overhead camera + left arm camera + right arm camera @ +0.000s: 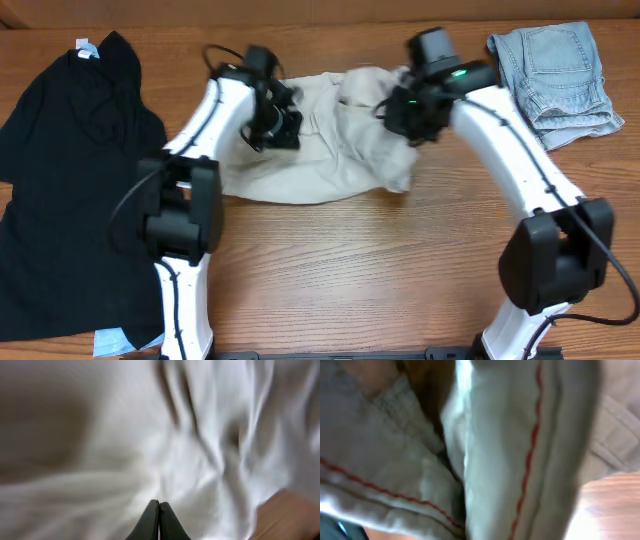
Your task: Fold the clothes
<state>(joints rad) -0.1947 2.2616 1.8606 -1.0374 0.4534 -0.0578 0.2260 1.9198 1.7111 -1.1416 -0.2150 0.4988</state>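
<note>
The cream-beige shorts (330, 150) lie crumpled at the table's middle back. My left gripper (272, 125) is over their left part; in the left wrist view its fingers (159, 510) are pressed shut, with nothing showing between the tips, and the pale cloth (200, 435) is just beyond. My right gripper (410, 115) is at the shorts' right end, where the cloth is bunched and raised. Cream cloth with red stitching (530, 450) fills the right wrist view and hides the fingers. The black top (70, 180) lies flat at the left. The light-blue denim shorts (555, 75) lie folded at the back right.
The wooden table (380, 270) shows in front of the shorts. A small light-blue tag or paper (115, 343) lies at the black top's front edge. Both arm bases stand at the front edge.
</note>
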